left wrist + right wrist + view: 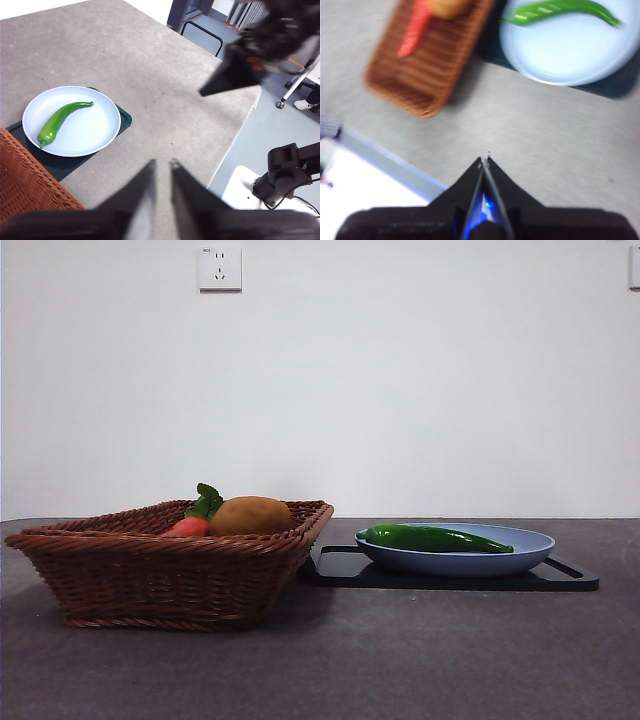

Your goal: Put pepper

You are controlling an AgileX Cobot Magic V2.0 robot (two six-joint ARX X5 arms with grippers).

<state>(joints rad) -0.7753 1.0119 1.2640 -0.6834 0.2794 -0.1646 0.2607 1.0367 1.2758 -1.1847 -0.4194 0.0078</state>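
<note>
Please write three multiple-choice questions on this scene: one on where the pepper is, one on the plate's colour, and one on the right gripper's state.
1. Where does the pepper lie?
A. in the basket
B. on the plate
C. on the bare table

2. What colour is the plate?
A. light blue
B. red
C. black

3. How do the right gripper's jaws stand?
A. wide open
B. shut on the pepper
C. shut, empty

Answers: 1 B, it rests across the plate, apart from the basket. 2 A, its rim is pale blue over a dark tray. 3 C, the jaws meet above bare table.
</note>
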